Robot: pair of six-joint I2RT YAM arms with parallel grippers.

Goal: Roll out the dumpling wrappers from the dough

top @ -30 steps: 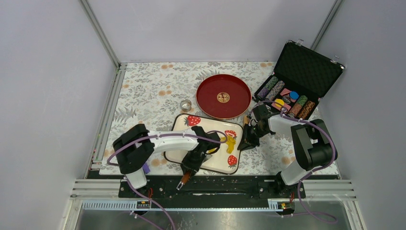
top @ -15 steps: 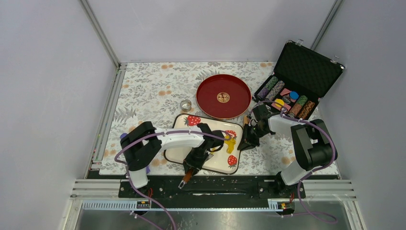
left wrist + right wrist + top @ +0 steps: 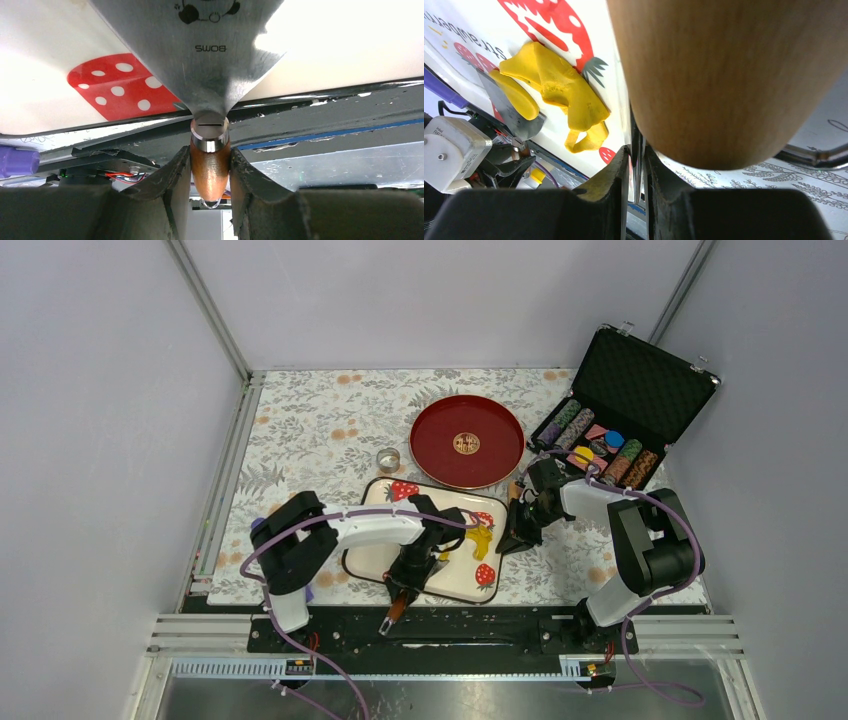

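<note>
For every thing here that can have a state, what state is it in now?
left gripper: shut on the scraper's wooden handle.
scraper: held, blade flat over the tray.
right gripper: fingers almost together; what it holds is unclear.
dough: flattened, ragged, on the tray.
wrapper: lying on the scraper blade.
chip case: open, lid up.
ring cutter: upright, untouched.

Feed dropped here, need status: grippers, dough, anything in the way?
Left gripper shut on scraper handle. Right gripper shut on tray rim. Dough ragged on tray, one wrapper on the scraper blade. Wooden roller crowding right gripper.
</note>
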